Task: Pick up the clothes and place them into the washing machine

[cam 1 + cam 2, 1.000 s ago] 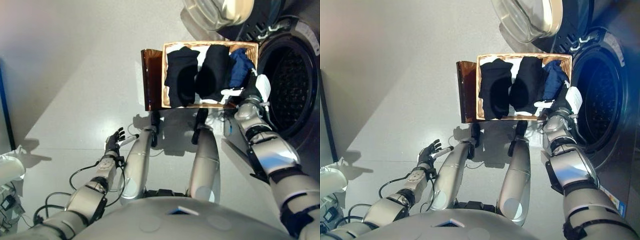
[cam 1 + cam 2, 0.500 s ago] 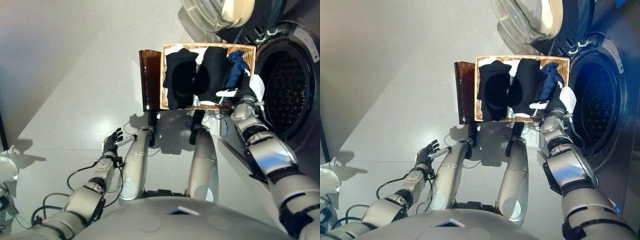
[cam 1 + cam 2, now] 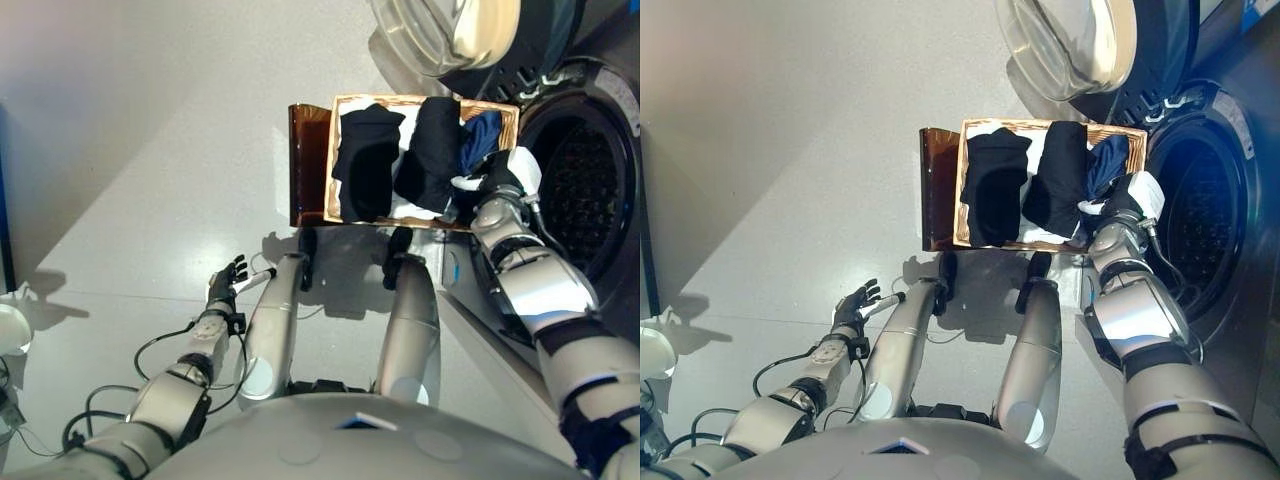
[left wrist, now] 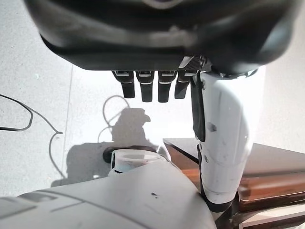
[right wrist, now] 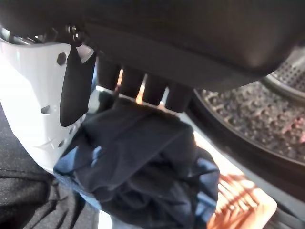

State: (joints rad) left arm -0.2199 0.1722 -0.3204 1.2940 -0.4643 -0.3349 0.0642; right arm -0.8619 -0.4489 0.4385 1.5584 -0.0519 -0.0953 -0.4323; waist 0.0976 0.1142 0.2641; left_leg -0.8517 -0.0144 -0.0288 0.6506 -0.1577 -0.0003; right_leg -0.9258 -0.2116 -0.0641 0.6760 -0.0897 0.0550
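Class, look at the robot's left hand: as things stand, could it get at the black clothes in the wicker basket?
Probably not. The left hand hangs open low over the floor, well short of the wicker basket holding the black clothes; the right hand is already there.

1. Left arm [image 3: 170, 395]: silver-grey shells, black bands at the joints.
2. Right arm [image 3: 545, 300]: same silver-grey, with broad black cuffs between segments.
3. Left robot hand [image 3: 228, 282]: dark and glossy, with short black fingers [image 4: 144, 89] in a row, each crossed by a pale band.
4. Left thumb cover [image 4: 221, 143]: white, long, smooth, dotted with small marks, black strip along one edge.
5. Right robot hand [image 3: 497, 180]: dark.
6. Right thumb cover [image 5: 33, 95]: white, with a hex recess and a black strap.
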